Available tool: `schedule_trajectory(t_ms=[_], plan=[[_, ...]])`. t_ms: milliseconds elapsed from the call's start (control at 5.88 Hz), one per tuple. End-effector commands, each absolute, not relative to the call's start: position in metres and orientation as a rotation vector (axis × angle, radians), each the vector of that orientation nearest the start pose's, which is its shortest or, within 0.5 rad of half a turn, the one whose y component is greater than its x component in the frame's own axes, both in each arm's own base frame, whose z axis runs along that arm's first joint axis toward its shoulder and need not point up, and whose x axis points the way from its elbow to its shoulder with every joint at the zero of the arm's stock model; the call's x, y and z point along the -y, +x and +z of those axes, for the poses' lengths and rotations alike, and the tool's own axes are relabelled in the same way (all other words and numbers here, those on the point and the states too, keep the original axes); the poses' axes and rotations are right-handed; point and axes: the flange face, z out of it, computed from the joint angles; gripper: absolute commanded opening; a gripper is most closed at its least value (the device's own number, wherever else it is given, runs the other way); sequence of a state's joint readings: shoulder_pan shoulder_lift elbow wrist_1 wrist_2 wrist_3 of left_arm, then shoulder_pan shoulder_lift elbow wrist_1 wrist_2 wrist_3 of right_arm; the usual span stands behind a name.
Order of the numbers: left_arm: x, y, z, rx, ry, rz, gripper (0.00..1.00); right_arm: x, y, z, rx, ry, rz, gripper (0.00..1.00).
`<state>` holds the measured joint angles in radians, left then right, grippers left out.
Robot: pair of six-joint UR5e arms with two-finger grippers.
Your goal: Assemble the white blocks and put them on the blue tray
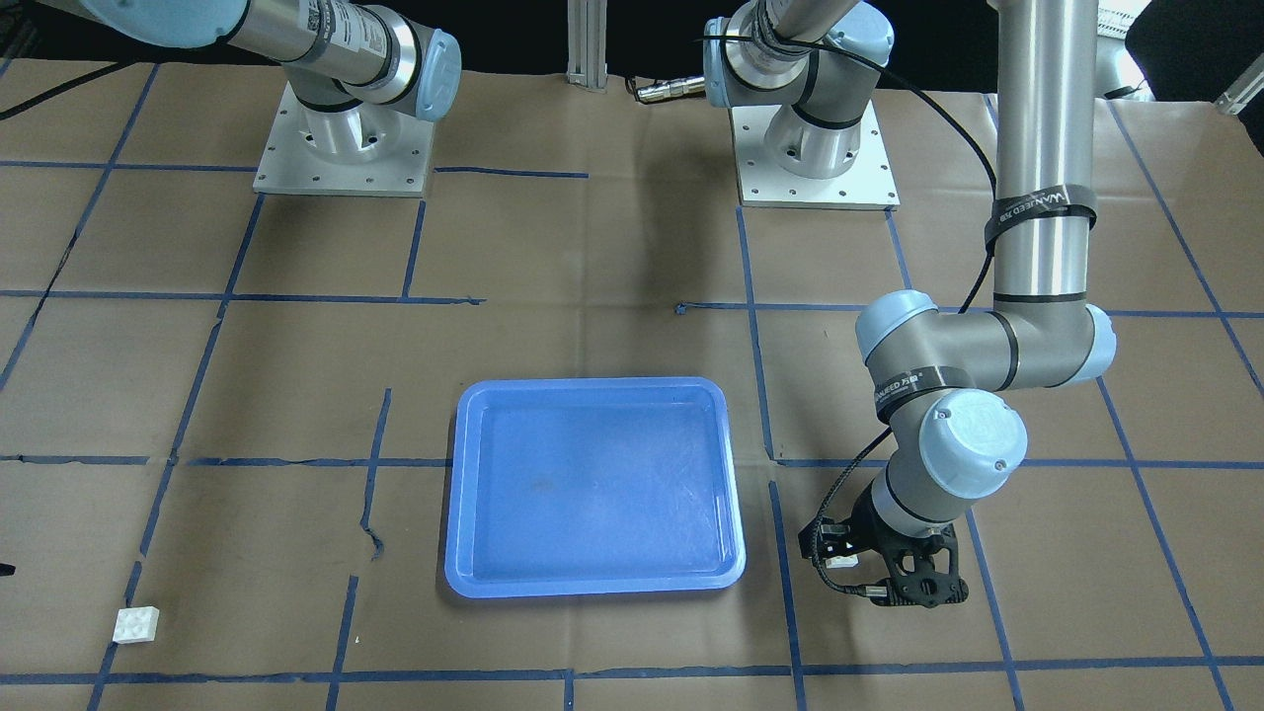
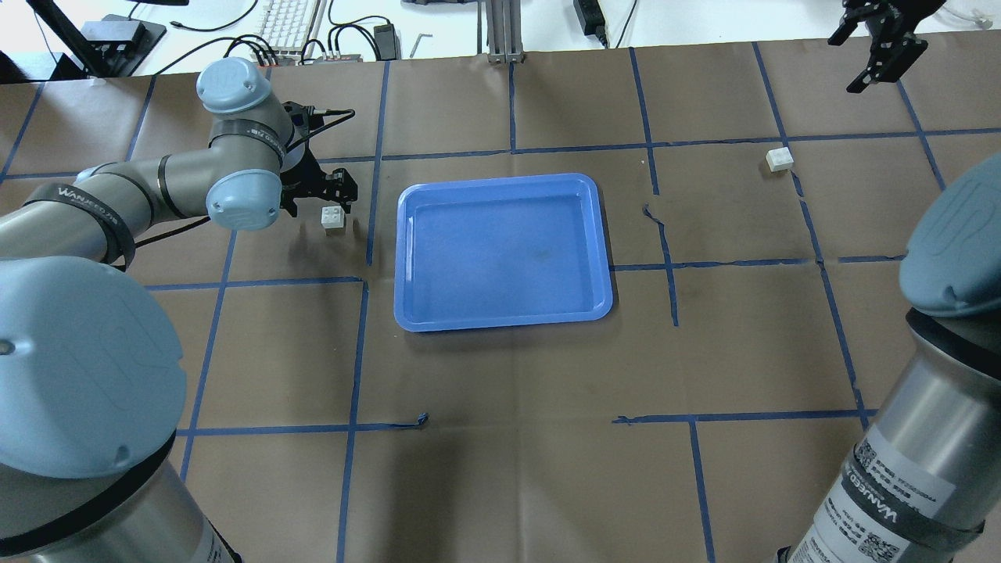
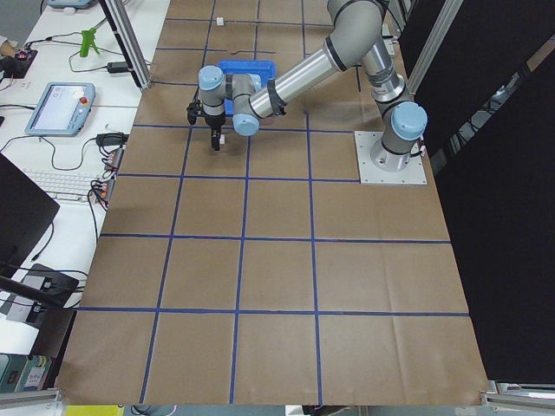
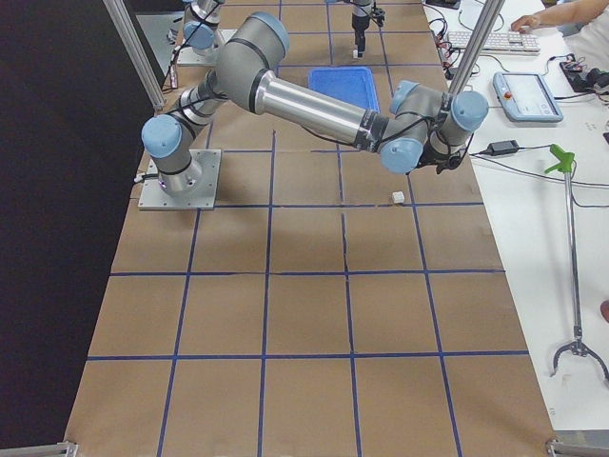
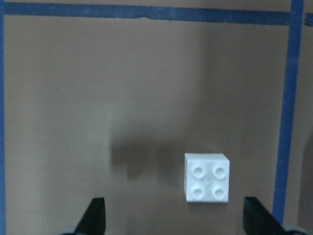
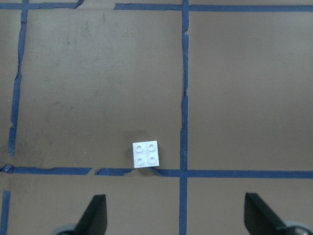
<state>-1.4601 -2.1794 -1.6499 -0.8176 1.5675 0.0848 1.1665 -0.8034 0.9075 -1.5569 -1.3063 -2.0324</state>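
Observation:
One white block (image 2: 334,217) lies on the table left of the blue tray (image 2: 500,317). My left gripper (image 2: 324,191) hovers just above this block, open and empty. In the left wrist view the block (image 5: 207,177) sits between the fingertips (image 5: 96,215), right of centre. The second white block (image 2: 779,159) lies at the far right. My right gripper (image 2: 876,62) is high above and beyond it, open and empty. The right wrist view shows that block (image 6: 146,154) small, beside a tape crossing. The tray (image 1: 464,494) holds nothing.
Brown paper with blue tape grid lines covers the table. Both arm bases (image 1: 344,148) stand on plates at the robot's side. A keyboard and cables (image 2: 289,23) lie beyond the table's far edge.

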Motion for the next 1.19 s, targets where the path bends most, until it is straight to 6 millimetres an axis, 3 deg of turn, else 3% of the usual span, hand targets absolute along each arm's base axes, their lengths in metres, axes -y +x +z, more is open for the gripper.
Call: schedule_trajectory(t_ms=[0,170,340,511,681,1021], plan=[[0.661,-0.065,0.164,-3.159,-0.016,-0.096,0.56,0.776,-0.174,0.249,-1.872,-2.059,-0.439,1.0],[0.661,-0.065,0.169,-3.159,-0.004,-0.105,0.32,0.769,-0.168,0.211,-1.79,-2.029,-0.489,1.0],[0.661,-0.065,0.172,-3.158,0.016,-0.106,0.23,0.762,-0.169,0.19,-1.783,-1.992,-0.498,1.0],[0.661,-0.065,0.18,-3.153,0.073,-0.122,0.2,0.764,-0.17,0.183,-1.754,-2.004,-0.545,1.0],[0.656,-0.071,0.193,-3.126,0.297,-0.123,0.16,0.764,-0.171,0.168,-1.726,-2.017,-0.545,1.0],[0.631,-0.149,0.23,-2.969,0.881,-0.087,0.13,0.763,-0.173,0.166,-1.733,-2.013,-0.531,0.97]])
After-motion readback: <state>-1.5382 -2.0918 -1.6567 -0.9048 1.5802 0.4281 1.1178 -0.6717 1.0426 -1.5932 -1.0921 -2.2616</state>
